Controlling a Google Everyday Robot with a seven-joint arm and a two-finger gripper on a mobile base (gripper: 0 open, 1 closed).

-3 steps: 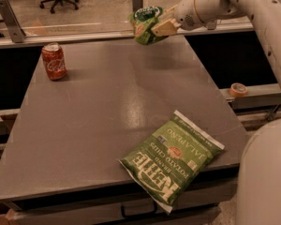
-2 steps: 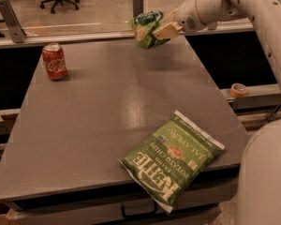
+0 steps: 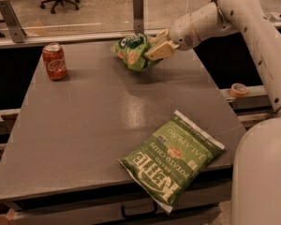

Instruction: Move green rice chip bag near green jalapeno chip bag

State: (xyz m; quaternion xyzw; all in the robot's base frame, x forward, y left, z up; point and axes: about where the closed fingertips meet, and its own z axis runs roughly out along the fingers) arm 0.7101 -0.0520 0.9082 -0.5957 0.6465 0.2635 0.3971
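The green rice chip bag, small, puffy and light green with a dark oval logo, hangs above the far part of the table. My gripper is shut on its right side and holds it off the surface. The green jalapeno chip bag, large and flat with white lettering, lies at the table's near right corner, well apart from the held bag.
A red soda can stands upright at the far left of the grey table. A roll of tape sits on a ledge to the right. A glass barrier with metal posts runs behind the table. My white base is at the lower right.
My gripper has carried the rice chip bag down and toward the near side, from over the far edge to lower above the table. The jalapeno bag and can have not moved.
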